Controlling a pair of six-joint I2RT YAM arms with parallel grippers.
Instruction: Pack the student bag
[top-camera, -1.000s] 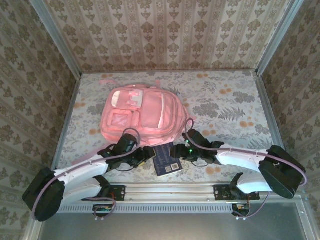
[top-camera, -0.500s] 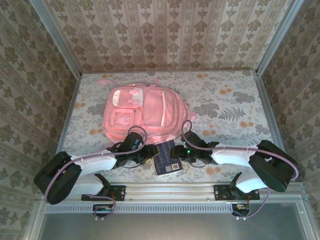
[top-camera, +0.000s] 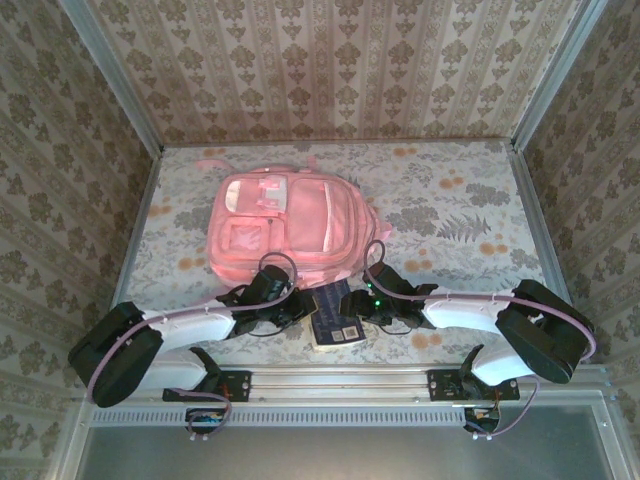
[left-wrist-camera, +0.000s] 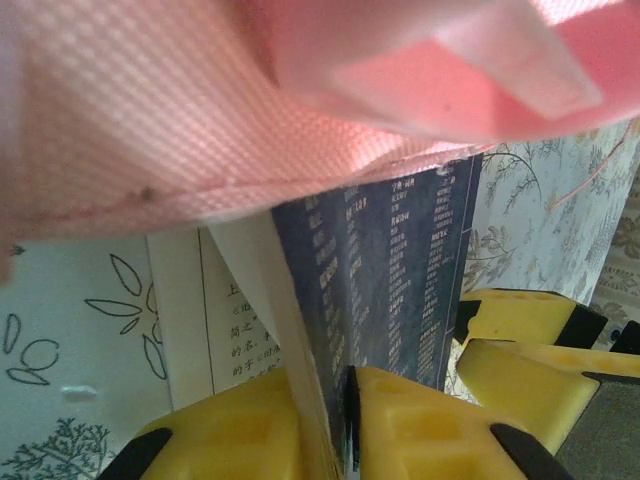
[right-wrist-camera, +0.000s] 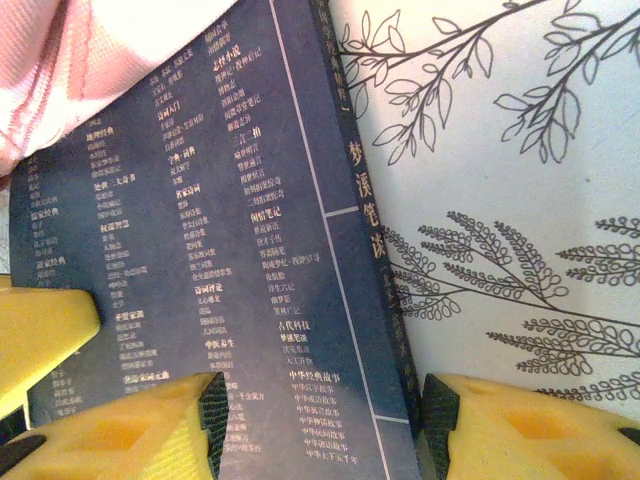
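The student bag lies flat on the surface just behind the dark book, whose edge the left gripper pinches, probably to lift it toward the bag, while the right gripper stands released astride its spine.

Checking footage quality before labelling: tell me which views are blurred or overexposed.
Left wrist: student bag fabric near the lens is blurred, washed out at top; book print soft. Right wrist: book print sharp. Top external: even, soft light, no hard shadows.
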